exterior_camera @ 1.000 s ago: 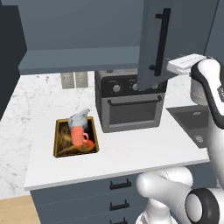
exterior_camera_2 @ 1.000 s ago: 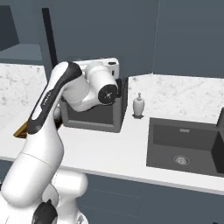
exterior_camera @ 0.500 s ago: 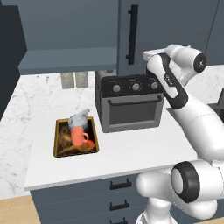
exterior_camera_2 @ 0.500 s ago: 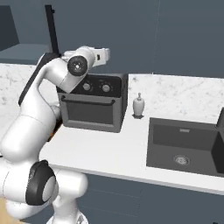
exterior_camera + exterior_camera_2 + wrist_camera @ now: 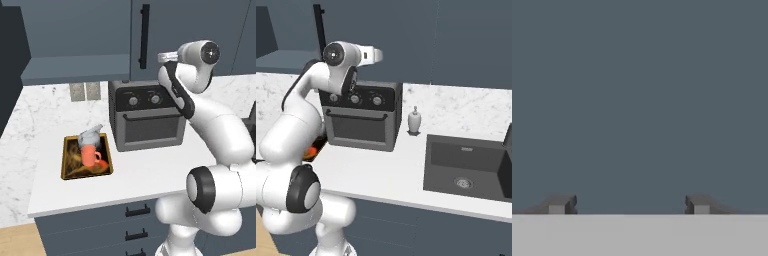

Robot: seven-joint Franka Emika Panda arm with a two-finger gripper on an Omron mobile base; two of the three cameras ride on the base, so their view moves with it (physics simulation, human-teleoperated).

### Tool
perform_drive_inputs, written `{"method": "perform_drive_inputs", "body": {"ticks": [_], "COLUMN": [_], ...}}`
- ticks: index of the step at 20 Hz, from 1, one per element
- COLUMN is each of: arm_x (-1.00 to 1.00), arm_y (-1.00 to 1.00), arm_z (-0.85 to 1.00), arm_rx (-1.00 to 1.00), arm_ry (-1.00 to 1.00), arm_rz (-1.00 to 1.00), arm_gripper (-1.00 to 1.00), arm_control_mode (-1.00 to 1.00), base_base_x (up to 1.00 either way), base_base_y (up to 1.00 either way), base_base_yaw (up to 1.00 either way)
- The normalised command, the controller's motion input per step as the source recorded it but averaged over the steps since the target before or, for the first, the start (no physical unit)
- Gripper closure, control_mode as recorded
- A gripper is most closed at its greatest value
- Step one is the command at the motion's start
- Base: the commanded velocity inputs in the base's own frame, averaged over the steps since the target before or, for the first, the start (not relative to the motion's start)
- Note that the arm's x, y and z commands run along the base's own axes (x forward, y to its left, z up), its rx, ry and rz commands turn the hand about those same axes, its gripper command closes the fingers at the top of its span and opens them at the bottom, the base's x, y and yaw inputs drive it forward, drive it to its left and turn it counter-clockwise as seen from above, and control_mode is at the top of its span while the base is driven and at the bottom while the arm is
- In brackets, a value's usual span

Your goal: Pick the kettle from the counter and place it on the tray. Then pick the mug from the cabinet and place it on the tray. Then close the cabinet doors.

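Observation:
The tray (image 5: 67, 159) lies on the white marble counter (image 5: 50, 110), left of the oven. On it stand the silver-grey kettle (image 5: 90, 136) and, in front of it, the orange-red mug (image 5: 89, 155). Above the oven, the right cabinet door (image 5: 190, 25) with its black bar handle (image 5: 144, 36) lies flat against the cabinet. The cabinet's left half (image 5: 75, 35) is open down to its shelf base (image 5: 75, 70), and the left door (image 5: 10, 75) juts out. My gripper (image 5: 630, 205) is open and empty, its fingertips (image 5: 562, 204) facing the flat grey-blue door panel (image 5: 640, 100) at close range. The hand (image 5: 166, 56) sits high, just right of the handle.
A black oven (image 5: 147, 115) stands on the counter under the hand. A small soap bottle (image 5: 414, 121) and a dark sink basin (image 5: 466, 162) are to its right. Grey-blue drawer fronts (image 5: 135, 225) run below the counter edge. Wall outlets (image 5: 82, 91) are behind the tray.
The right cabinet door has swung from standing out open to flat and shut. My arm followed it back toward the cabinet, and the hand now points at the door face.

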Motion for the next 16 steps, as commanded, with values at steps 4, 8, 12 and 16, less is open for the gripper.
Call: {"method": "perform_drive_inputs", "body": {"ticks": [4, 8, 12, 16], "arm_x": [0.56, 0.86, 0.83, 0.14], "arm_y": [0.0, 0.0, -0.01, -0.01], "arm_z": [-0.79, -0.99, -1.0, -0.83], "arm_rx": [-0.15, -0.06, 0.0, 0.0], "arm_ry": [0.23, 0.18, 0.07, -0.06], "arm_rz": [-0.18, -0.15, -0.12, -0.12], "arm_gripper": [-1.0, -1.0, -1.0, -1.0], "arm_control_mode": [-1.0, -1.0, -1.0, -1.0], "base_base_x": [0.0, 0.0, 0.0, 0.0], "base_base_y": [0.0, 0.0, 0.0, 0.0], "base_base_yaw": [0.0, 0.0, 0.0, 0.0]}}
